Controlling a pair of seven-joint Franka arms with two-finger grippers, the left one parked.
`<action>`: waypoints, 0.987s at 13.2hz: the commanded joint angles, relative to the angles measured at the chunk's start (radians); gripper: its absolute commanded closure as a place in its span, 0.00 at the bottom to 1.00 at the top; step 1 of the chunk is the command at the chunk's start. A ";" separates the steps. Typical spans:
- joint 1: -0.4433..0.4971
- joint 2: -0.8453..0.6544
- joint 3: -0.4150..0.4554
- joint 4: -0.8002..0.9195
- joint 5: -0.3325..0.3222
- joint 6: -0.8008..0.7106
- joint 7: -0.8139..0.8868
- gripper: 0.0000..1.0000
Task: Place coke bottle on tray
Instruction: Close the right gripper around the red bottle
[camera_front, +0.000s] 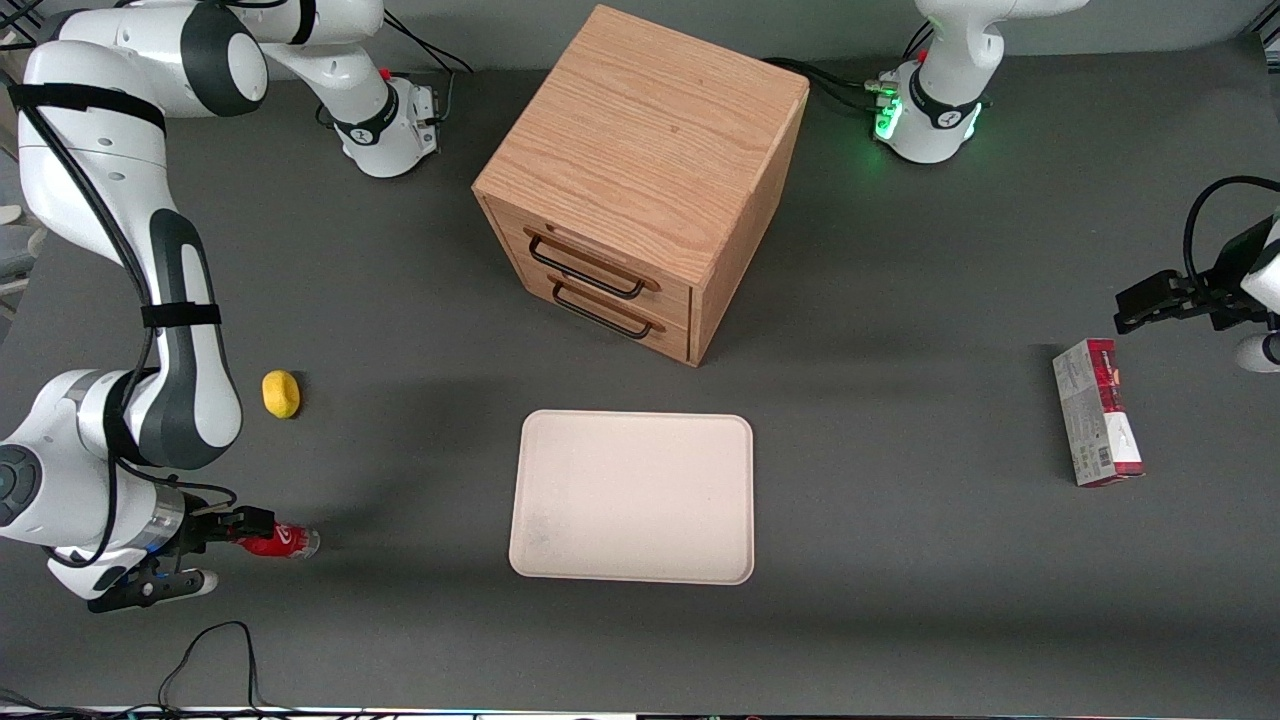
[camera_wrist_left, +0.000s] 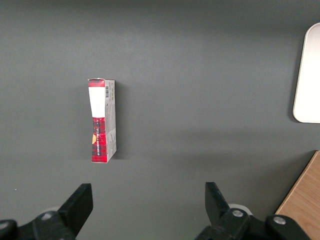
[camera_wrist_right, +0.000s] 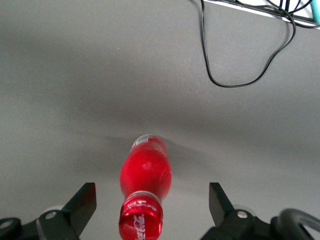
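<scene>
The coke bottle (camera_front: 283, 541) is small and red and stands upright on the grey table, toward the working arm's end. In the right wrist view the bottle (camera_wrist_right: 146, 172) points its red cap at the camera. My right gripper (camera_front: 235, 550) is open, well above the table at the bottle's cap end. In the right wrist view the gripper (camera_wrist_right: 151, 202) has one finger on each side of the cap, with a gap on both sides. The cream-white tray (camera_front: 632, 497) lies flat mid-table, well apart from the bottle. Its edge shows in the left wrist view (camera_wrist_left: 309, 75).
A wooden drawer cabinet (camera_front: 640, 180) stands farther from the front camera than the tray. A yellow lemon-like object (camera_front: 281, 394) lies near the working arm. A red-and-grey carton (camera_front: 1097, 425) lies toward the parked arm's end. A black cable (camera_front: 215, 640) loops at the table's near edge.
</scene>
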 joint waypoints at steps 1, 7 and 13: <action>0.002 -0.034 0.000 -0.022 -0.003 -0.033 0.019 0.00; 0.003 -0.034 0.000 -0.022 -0.002 -0.037 0.038 0.87; 0.005 -0.034 0.000 -0.022 -0.002 -0.037 0.049 1.00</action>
